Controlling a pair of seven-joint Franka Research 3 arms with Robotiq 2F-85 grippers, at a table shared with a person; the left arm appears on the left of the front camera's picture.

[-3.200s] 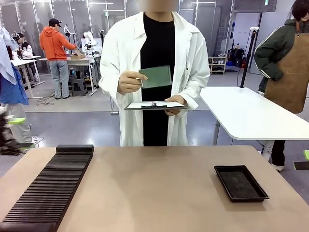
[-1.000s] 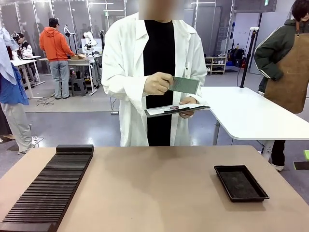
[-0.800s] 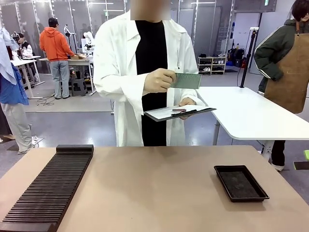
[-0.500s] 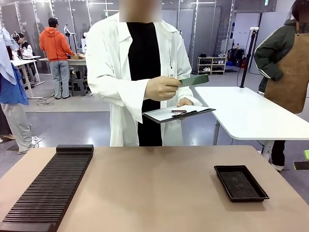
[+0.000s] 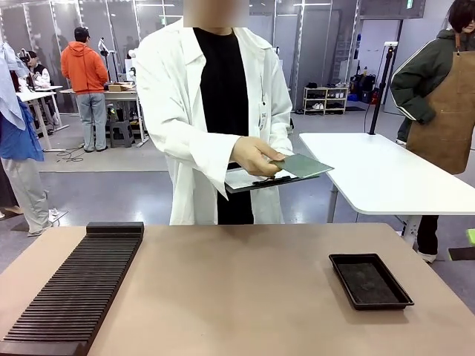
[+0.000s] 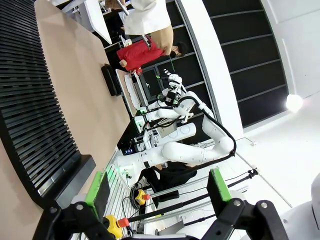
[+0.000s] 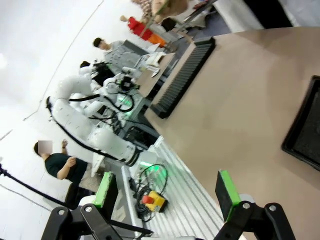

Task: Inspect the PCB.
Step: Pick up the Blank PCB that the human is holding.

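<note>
Across the table, a person in a white lab coat holds the PCB [image 5: 303, 165], a thin green board. The hand [image 5: 256, 156] keeps it nearly flat just above a clipboard [image 5: 245, 181]. My left gripper [image 6: 158, 189] is open with nothing between its green pads, and it hangs off the table's side beyond the end of the slotted rack [image 6: 30, 110]. My right gripper [image 7: 166, 191] is also open and holds nothing. It sits off the opposite side of the table, near the black tray [image 7: 306, 134].
A shallow black tray [image 5: 369, 280] lies at the table's right, and a long black slotted rack [image 5: 74, 291] runs along its left. Bare tan tabletop [image 5: 237, 297] lies between them. A white table [image 5: 386, 174] and other people stand behind.
The person has lowered the PCB from upright at chest height to nearly flat over the clipboard. The person has also shifted slightly to picture left. Both grippers stay open; the left has moved sideways and down, while the right is nearly still.
</note>
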